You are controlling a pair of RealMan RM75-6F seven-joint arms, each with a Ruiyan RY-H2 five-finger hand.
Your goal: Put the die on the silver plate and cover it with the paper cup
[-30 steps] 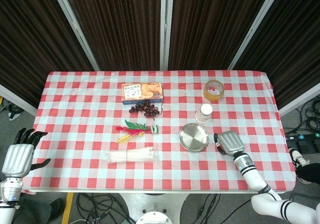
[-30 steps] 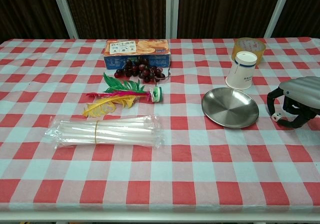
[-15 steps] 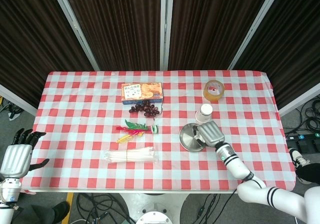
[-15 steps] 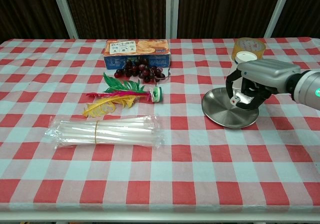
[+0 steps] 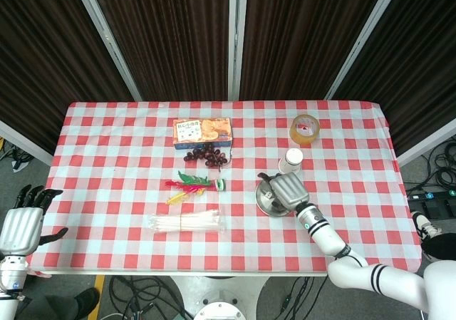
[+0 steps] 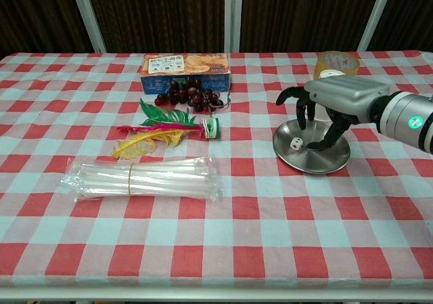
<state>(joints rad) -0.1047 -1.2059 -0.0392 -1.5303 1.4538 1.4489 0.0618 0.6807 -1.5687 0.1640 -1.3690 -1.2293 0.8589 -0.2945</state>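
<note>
resting on the left part of the silver plate (image 6: 312,156), right of centre in the chest view, is the die (image 6: 295,143). over the plate hangs the right hand (image 6: 323,104), fingers spread wide and holding nothing. paper cup (image 5: 291,160) stands just above the plate in the head view. left hand (image 5: 20,227) sits open at the lower left, off the tabletop (image 5: 107,170).

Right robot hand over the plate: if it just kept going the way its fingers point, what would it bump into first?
Probably the silver plate: the right robot hand hangs open above it, fingers pointing down, beside the die. Depth is hard to judge.
</note>
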